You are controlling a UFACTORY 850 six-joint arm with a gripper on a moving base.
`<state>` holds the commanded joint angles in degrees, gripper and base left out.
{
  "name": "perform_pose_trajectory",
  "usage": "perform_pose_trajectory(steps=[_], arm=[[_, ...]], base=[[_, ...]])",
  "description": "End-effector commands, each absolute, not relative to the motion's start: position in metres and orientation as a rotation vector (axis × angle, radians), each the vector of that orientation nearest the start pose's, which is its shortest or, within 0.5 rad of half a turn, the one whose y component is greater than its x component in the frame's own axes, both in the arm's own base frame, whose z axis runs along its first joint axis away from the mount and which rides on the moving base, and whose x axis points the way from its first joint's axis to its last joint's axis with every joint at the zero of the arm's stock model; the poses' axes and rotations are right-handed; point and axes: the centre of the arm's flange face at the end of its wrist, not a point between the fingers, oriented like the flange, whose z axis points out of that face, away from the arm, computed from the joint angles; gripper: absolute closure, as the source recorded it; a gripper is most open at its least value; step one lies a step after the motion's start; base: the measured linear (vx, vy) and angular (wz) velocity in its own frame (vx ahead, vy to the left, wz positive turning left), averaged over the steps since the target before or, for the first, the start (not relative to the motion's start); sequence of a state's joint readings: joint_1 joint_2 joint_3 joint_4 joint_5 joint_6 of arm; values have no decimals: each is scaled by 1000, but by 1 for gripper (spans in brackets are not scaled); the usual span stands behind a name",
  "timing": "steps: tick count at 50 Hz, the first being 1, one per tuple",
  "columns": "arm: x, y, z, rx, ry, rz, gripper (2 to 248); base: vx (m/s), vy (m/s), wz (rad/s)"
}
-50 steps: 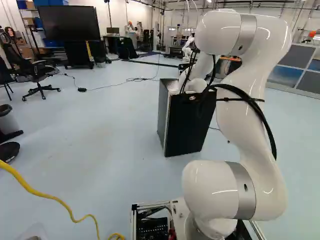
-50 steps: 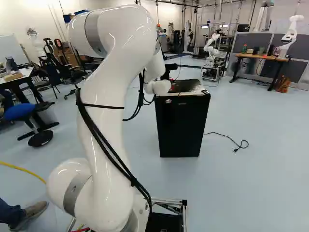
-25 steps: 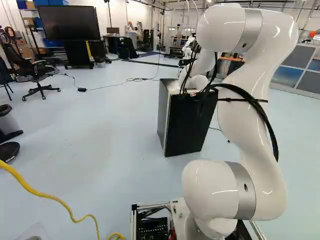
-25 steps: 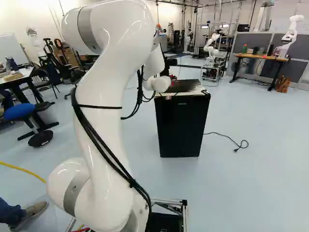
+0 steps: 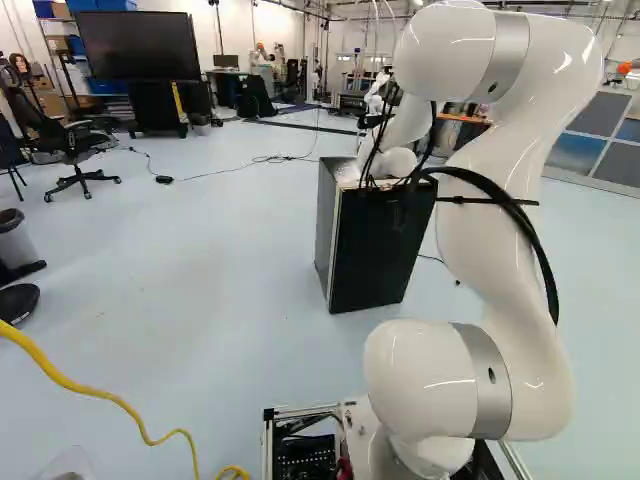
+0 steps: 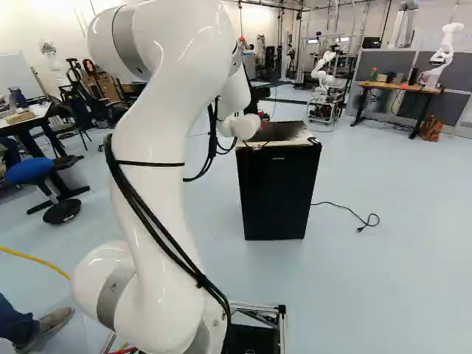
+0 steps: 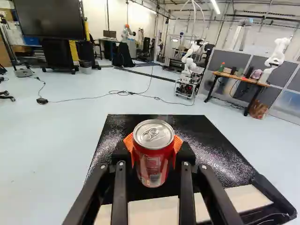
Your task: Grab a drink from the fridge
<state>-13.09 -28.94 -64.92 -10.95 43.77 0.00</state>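
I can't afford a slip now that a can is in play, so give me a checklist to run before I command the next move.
1. Can between both orange pads of the gripper: ok, a pad meets it on each side.
2. Can upright: ok, no clear lean.
3. Can clear of the fridge top: cannot tell, its underside is not visible.
4. Fridge door shut: ok, as far as the base views show.
5. Floor by the base free of cables: not ok, a yellow cable lies at the left of the left base view.
6. Black cord beside the fridge plugged in: not ok, its plug lies on the floor.
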Motion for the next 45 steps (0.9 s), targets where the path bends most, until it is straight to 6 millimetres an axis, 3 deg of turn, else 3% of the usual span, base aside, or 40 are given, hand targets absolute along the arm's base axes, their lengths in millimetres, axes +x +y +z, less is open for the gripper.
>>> perform_pose_trajectory(steps=[23, 45], arm=[[611, -120, 434, -2526, -21, -2063, 152], [570, -96, 436, -2526, -16, -2029, 152]], base=[[0, 0, 0], [0, 0, 0]])
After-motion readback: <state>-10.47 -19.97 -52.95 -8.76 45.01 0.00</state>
